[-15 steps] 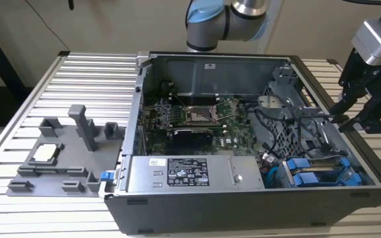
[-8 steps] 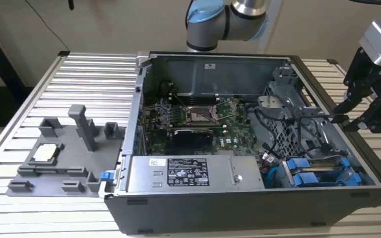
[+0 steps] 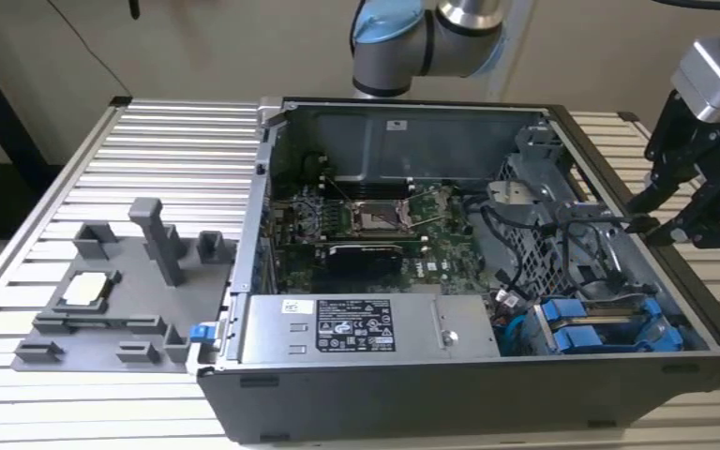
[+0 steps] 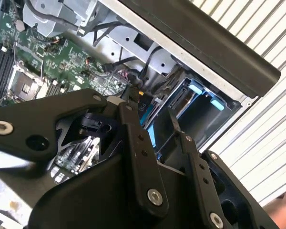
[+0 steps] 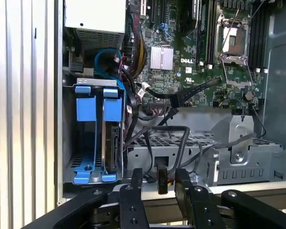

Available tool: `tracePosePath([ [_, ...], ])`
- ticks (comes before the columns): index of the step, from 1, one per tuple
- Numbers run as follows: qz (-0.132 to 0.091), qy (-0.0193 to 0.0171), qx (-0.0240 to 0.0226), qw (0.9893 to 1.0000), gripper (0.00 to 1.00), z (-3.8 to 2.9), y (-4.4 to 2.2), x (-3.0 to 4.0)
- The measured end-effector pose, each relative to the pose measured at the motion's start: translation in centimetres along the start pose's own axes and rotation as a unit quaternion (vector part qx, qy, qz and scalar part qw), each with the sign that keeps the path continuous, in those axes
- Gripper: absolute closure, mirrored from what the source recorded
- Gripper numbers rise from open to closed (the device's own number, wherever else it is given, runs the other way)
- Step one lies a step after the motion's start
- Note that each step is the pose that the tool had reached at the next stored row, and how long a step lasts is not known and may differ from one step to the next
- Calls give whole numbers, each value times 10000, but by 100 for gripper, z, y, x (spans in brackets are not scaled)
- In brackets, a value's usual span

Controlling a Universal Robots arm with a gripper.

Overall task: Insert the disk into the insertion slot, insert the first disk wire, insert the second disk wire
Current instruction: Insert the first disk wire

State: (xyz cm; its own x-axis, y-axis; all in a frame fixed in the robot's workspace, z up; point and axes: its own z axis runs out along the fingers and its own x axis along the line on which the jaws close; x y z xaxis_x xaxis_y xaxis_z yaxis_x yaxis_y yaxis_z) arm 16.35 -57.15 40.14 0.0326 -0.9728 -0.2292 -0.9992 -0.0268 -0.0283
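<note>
At the edge of the PC case (image 3: 460,398), I am holding my gripper (image 5: 158,175) with jaws parted around a black wire plug (image 5: 162,183), the disk (image 5: 114,148) already sitting in the insertion slot (image 5: 93,82), wiring seemingly unfinished.

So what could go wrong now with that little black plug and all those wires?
In the first wrist view the gripper is open with the black plug between its fingers, so it could close crookedly and let the plug slip. Loose black cables loop close by and could snag on a finger. The gripper also hangs near the case wall, which it might bump.
</note>
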Motion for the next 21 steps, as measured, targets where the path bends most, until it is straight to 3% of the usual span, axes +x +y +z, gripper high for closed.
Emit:
tracePosePath([
  [8,0,-9,0,10000,61,0,0,-1],
  [11,0,-9,0,10000,80,0,0,-1],
  [16,0,2,0,10000,81,1,0,0],
  [19,-4,193,-6,9998,81,10,0,1],
  [21,-6,273,-8,9996,81,29,1,-1],
])
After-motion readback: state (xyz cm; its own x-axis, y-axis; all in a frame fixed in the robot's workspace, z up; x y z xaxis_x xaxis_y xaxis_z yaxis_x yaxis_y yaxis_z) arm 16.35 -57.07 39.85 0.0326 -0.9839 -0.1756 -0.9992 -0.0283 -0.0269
